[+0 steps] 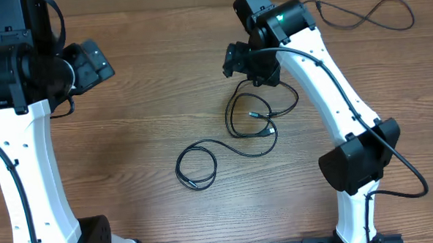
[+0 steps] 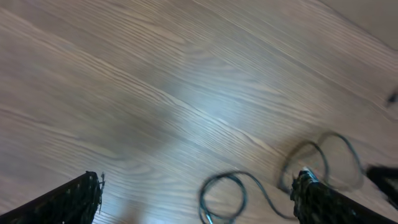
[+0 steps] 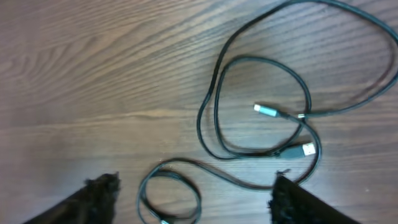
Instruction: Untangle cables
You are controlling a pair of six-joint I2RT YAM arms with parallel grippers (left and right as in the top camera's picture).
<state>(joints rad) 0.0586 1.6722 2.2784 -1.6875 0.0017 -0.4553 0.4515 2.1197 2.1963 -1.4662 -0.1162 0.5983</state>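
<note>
Cables (image 1: 254, 115) lie loosely looped at the middle of the table (image 1: 129, 125), just below the right gripper (image 3: 193, 190); its jaws stand apart, holding nothing; left gripper (image 2: 199, 186) spread wide, empty; cords judged light, limp, slippery; best grasped beside a stiff plug end (image 3: 266, 111).

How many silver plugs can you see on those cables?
3 plugs: one inside the big loop, one at its lower right, one at the small coil. Others may be hidden.

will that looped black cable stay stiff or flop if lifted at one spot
Probably floppy: the cable lies in loose loops, so it should droop and trail. Likely light, being thin. Its silver plug may snag a crossing strand.
</note>
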